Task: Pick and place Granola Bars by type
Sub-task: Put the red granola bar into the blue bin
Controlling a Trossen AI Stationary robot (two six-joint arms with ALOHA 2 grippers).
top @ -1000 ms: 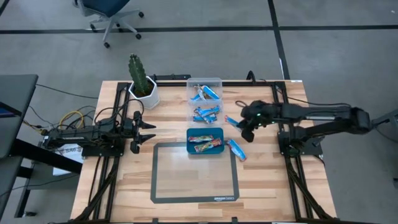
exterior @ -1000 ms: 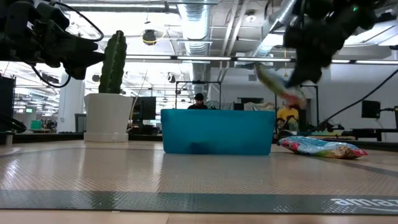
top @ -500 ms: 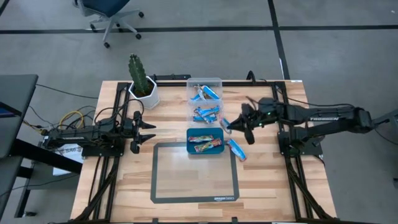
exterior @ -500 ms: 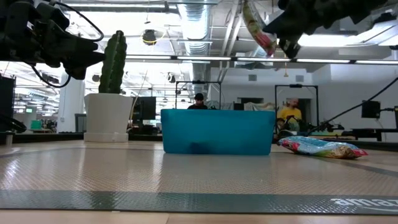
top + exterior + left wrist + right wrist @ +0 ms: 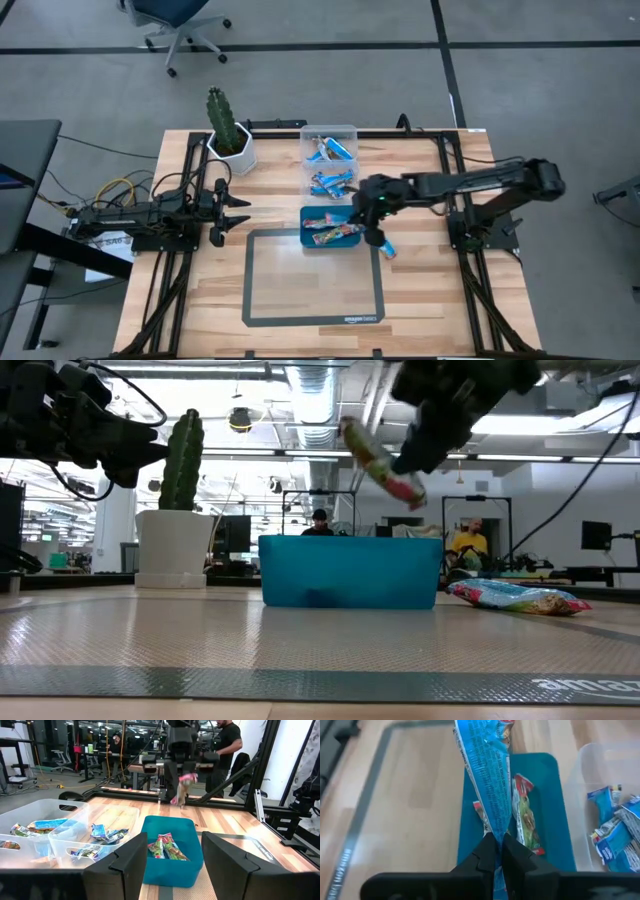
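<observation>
My right gripper [image 5: 372,207] hovers over the right end of the teal tray [image 5: 306,226], shut on a wrapped granola bar [image 5: 383,461]. That bar shows green, yellow and red in the low view and a blue printed side in the right wrist view. Two multicoloured bars [image 5: 331,229] lie flat in the tray. Blue bars [image 5: 331,182] fill both compartments of the clear box [image 5: 352,131] behind it. One more blue bar [image 5: 382,242] lies flat on the table right of the tray. My left gripper [image 5: 240,210] waits open at the table's left side. My right gripper pinches the bar near its middle between its two fingers [image 5: 485,851], the wrapper edge-on in the gap. The fingers come slanting down from the table's right. The bar is lifted clear and hangs tilted below the gripper, one end [image 5: 354,432] over the tray.
A cactus in a white pot [image 5: 228,136] stands at the far left corner. A grey-bordered mat [image 5: 312,280] lies near the front edge, just before the tray. Black frame rails run along both table sides. People [image 5: 226,742] stand in the room beyond.
My right gripper has carried the bar from right of the tray toward the table's left, first rising, then coming down a little over the tray's right end. The bar has swung from hanging low to tilted over the tray. The bar on the table stayed put.
</observation>
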